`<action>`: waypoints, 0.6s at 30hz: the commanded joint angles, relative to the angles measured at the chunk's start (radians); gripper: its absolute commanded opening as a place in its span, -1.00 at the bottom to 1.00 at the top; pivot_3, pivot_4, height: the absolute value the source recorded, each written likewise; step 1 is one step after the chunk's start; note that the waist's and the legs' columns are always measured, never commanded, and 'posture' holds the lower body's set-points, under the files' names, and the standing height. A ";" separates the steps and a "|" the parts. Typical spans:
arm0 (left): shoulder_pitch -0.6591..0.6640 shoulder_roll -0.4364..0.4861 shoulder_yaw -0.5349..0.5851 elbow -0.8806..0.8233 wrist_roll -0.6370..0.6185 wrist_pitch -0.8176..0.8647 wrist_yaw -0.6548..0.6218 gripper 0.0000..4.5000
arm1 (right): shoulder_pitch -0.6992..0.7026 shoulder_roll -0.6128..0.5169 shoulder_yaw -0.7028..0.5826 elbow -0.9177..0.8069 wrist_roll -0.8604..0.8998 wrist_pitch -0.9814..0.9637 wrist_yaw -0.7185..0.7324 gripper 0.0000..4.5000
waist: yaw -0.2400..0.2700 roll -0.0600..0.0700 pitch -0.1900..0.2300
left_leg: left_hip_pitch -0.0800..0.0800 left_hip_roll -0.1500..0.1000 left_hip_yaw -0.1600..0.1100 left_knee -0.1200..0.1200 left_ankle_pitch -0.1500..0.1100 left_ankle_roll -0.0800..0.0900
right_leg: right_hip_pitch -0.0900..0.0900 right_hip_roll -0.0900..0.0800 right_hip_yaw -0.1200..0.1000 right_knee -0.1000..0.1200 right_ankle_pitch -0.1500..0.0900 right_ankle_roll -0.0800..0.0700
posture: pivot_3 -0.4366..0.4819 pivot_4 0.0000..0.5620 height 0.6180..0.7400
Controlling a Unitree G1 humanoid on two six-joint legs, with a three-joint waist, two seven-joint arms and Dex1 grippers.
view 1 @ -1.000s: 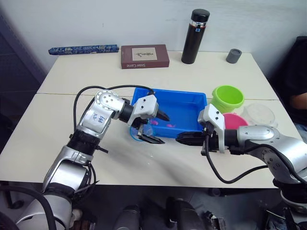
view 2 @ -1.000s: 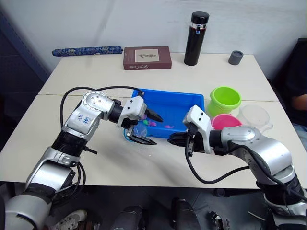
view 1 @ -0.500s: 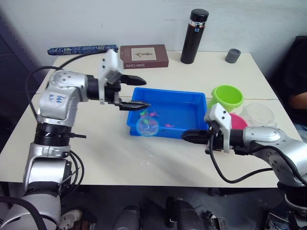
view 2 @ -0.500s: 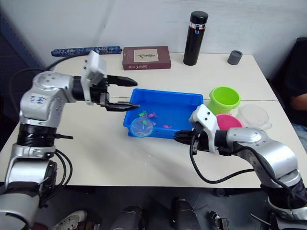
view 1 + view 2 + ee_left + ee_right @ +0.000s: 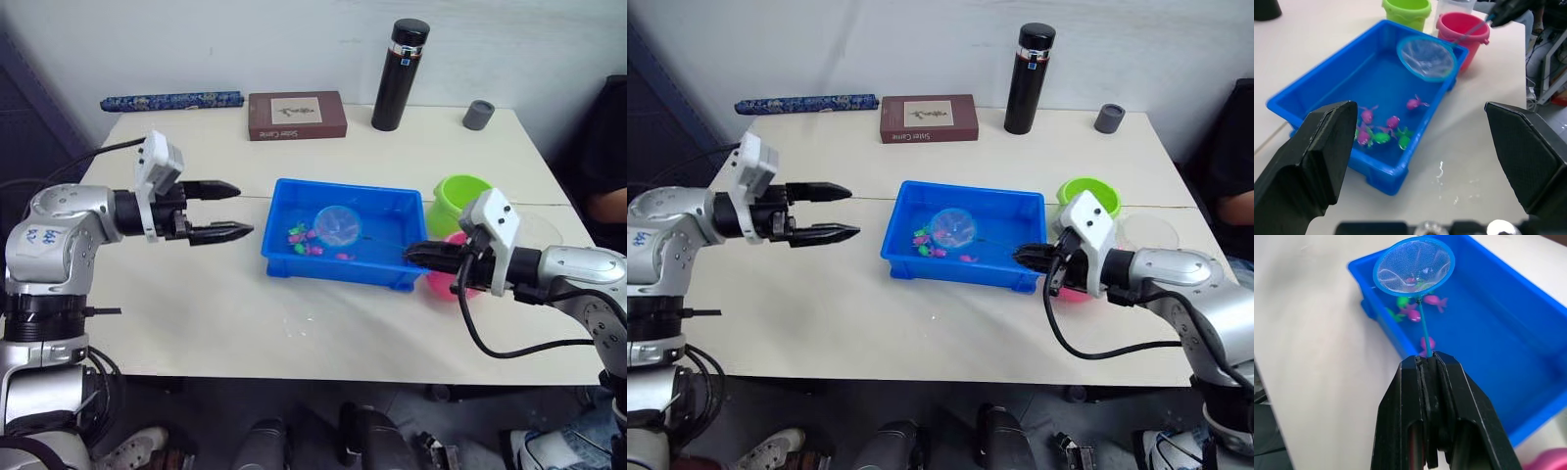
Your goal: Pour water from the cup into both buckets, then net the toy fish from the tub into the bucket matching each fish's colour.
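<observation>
Right pincer holds the net over the tub

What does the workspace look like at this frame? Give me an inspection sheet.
Surface: pale table, a few water drops near the tub.
Job's things: blue tub holds pink and green toy fish; net held over the tub; green bucket, pink bucket and clear cup beside the tub.
Clutter: black flask, brown box, grey cup, blue patterned roll.
Grippers: left tool open, empty; right tool shut on the net's handle.
Cables: black, along both arms.
Surroundings: wall; a person at the table's right edge.
</observation>
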 commanded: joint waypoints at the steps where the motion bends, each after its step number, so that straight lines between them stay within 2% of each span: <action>1: 0.012 0.018 0.028 -0.048 -0.029 -0.014 0.002 0.99 | -0.036 -0.013 -0.016 0.020 -0.059 -0.057 -0.029 -1.00 | -0.001 0.000 0.000 | 0.000 0.000 0.000 0.000 0.000 0.000 | 0.000 0.000 0.000 0.000 0.000 0.000 | -0.05 -0.47 1.00; 8: 0.090 0.066 0.016 -0.067 -0.018 -0.028 -0.016 0.99 | -0.096 -0.018 0.062 0.107 -0.202 -0.146 -0.052 -1.00 | -0.012 0.000 0.000 | 0.000 0.000 0.000 -0.001 0.000 0.000 | 0.000 0.000 0.000 0.000 0.000 0.000 | -0.05 -0.47 1.00; 18: 0.224 0.083 0.060 -0.161 -0.047 -0.029 0.018 0.99 | -0.120 -0.093 0.201 0.194 -0.412 -0.349 0.043 -1.00 | -0.024 0.001 0.000 | 0.000 0.000 0.000 -0.001 0.000 0.000 | 0.000 0.000 0.001 0.000 0.000 0.000 | -0.05 -0.47 1.00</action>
